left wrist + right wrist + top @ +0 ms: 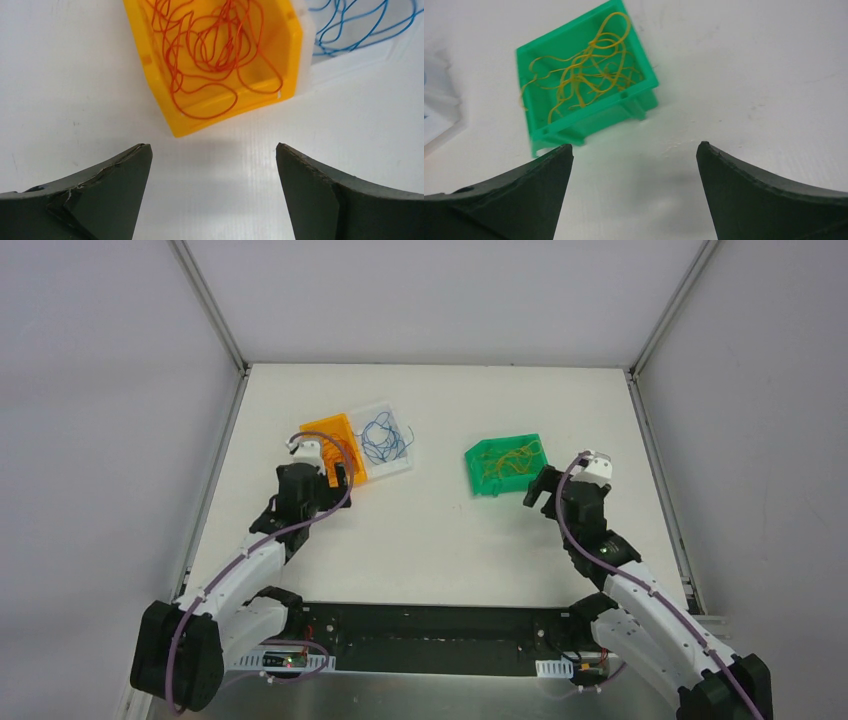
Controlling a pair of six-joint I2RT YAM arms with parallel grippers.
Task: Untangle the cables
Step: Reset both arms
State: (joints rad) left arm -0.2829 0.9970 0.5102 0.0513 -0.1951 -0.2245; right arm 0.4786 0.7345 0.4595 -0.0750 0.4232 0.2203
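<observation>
**Two robot arms with wide-open end effectors in front of three bins of sorted cables**

Seen from above, two white and black robot arms rise from the near edge of a plain white bench and reach away from the viewer, one on each side. Thick purple cords run along both arms.

The left end effector hovers over the left half of the bench. In its wrist view, the left end effector has its two dark fingers spread wide apart, with nothing between them but bare bench. Just beyond the fingers sits a small, yellow-orange, open-topped plastic bin, turned at a slant. A loose tangle of thin, curly orange-red cables lies inside it. Touching the bin's right side is a shallow clear plastic tray, which holds looping, thin blue cables. From above, one blue strand seems to trail over the tray's far right edge.

The right end effector hovers over the right half of the bench, well apart from the left one. Its wrist view shows the right end effector also spread wide and holding nothing. Just beyond it and to the left stands a small, green, open-topped plastic bin, also slanted. Thin, wavy yellow cables are bunched inside it, and one loop rises to the far rim.
</observation>
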